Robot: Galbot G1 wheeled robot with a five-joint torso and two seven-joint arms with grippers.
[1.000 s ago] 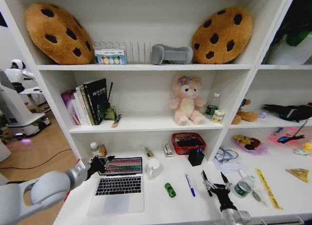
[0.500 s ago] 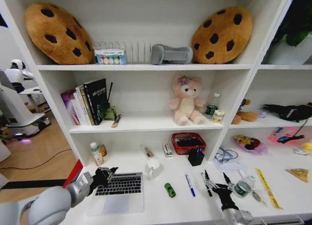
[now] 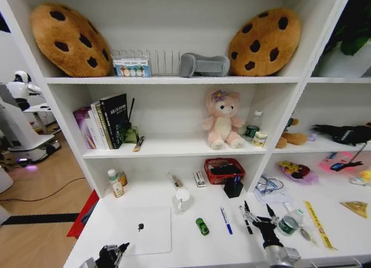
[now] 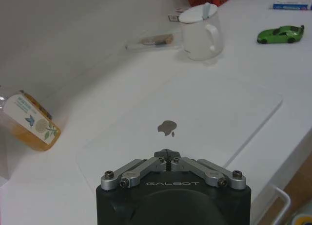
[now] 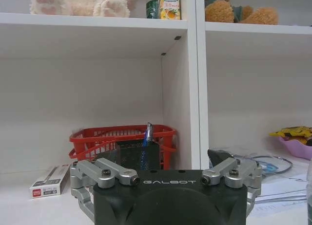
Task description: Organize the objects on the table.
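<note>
now the white table [image 3: 191,245] holds a closed laptop [image 3: 142,230]; left tool [image 4: 167,160] pinched empty, right tool [image 3: 259,213] spread.

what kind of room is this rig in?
Likely a robotics lab's mock study: a white desk under built-in shelves staged with books, a plush toy and cookie cushions. Another robot stands at a far desk on the left.

The black left gripper [image 3: 114,253] is cut off by the frame's lower edge, just in front of the closed silver laptop [image 3: 141,231]. Writing on the small green-labelled can [image 3: 287,225] is too small to read.
</note>
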